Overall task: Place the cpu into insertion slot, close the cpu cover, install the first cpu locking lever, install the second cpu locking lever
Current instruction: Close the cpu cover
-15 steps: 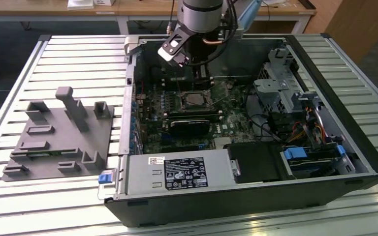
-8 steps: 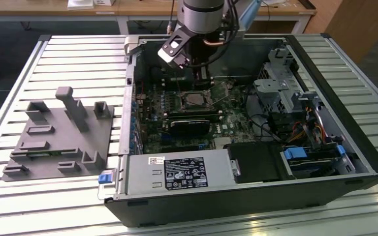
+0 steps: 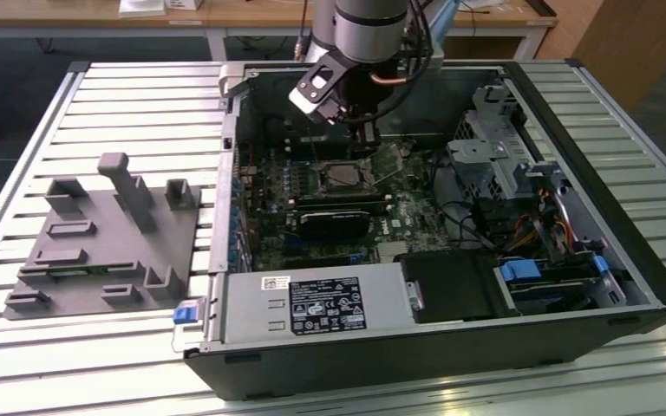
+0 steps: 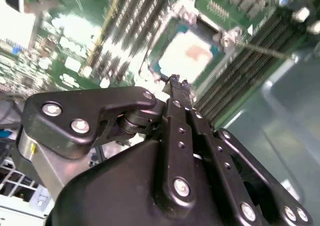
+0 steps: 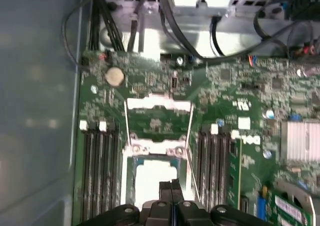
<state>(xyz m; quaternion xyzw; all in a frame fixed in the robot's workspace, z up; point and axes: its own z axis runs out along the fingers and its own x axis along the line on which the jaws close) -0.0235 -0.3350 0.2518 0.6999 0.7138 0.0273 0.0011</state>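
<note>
**While pincer (image 3: 368, 143) hangs shut above it, cpu (image 5: 152, 178) lies in insertion slot (image 5: 126, 183)**

Where daylight falls on it, slatted aluminium table (image 3: 136, 95) carries an open black computer case (image 3: 426, 364) toward the edge at the exterior view's right. It also carries a grey moulded fixture (image 3: 101, 243) near the edge at the exterior view's left. Wooden desks (image 3: 252, 13) stand behind.

Green circuit board (image 5: 235, 91) lines the case floor.

Black bolted links form the pincer. Its fingers (image 5: 166, 188) are pressed together with nothing between them. Tips sit over the cpu's edge; contact cannot be told.

Thin silvery cpu cover (image 5: 159, 104) is swung open, and board shows through its cut-out.

Flat, pale and square, the cpu rests inside the slot's metal rim, between banks of long dark memory slots (image 5: 100, 171).

Thin wire lever (image 4: 260, 48) juts from the slot's corner.
</note>
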